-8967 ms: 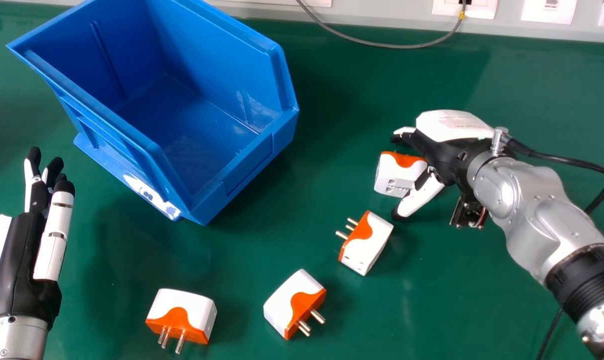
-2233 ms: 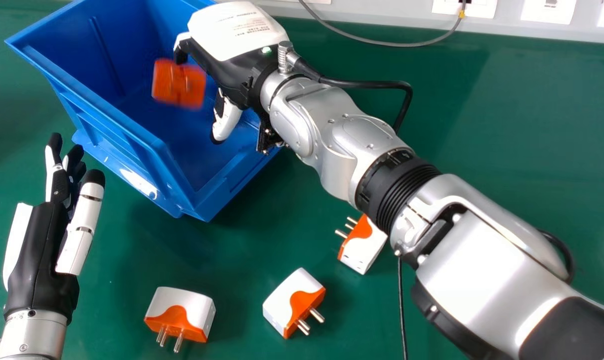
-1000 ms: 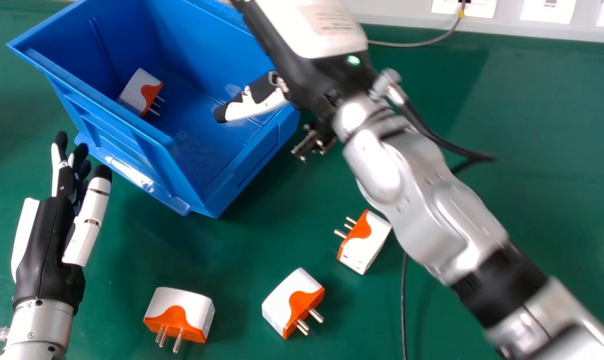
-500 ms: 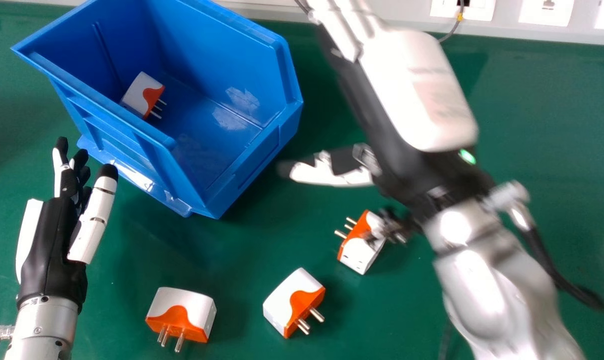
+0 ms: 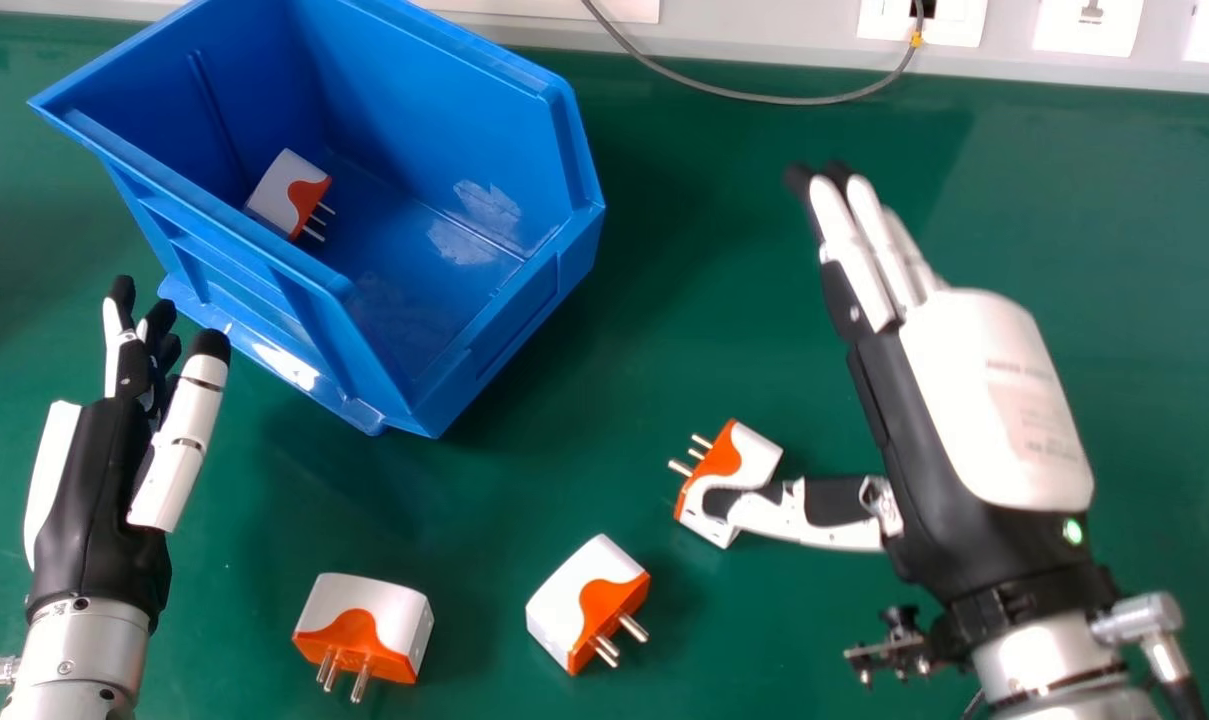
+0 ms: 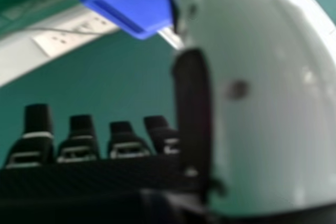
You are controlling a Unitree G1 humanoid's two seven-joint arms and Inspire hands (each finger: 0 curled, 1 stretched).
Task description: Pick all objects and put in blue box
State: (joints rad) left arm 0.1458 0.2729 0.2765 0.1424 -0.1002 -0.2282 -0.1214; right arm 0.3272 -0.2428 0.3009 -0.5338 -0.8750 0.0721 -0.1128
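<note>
Head view, tabletop: A green tabletop (image 5: 664, 320), its back edge against a pale wall (image 5: 784, 45); a grey cable (image 5: 764, 98) curves beside that edge.
Head view, blue box: The open blue box (image 5: 554, 280) sits at the left, near the back edge.
Head view, adapter in the box: One white-and-orange adapter (image 5: 274, 195) lies inside, prongs toward the right.
Head view, adapters on the tabletop: Three more lie well in front of the back edge: the left adapter (image 5: 394, 605), the middle adapter (image 5: 569, 605) and, farther back, the right adapter (image 5: 759, 455).
Head view, left hand: The left hand (image 5: 89, 490) is at the left, empty, fingers straight.
Head view, right hand: The right hand (image 5: 994, 400) is at the right, fingers straight, grasping nothing; its thumb overlaps the right adapter, contact unclear.
Right hand view, right hand: Straight fingertips stand along the bottom; the thumb looms large at the right.
Right hand view, blue box: Beyond the fingertips, partly hidden by the thumb.
</note>
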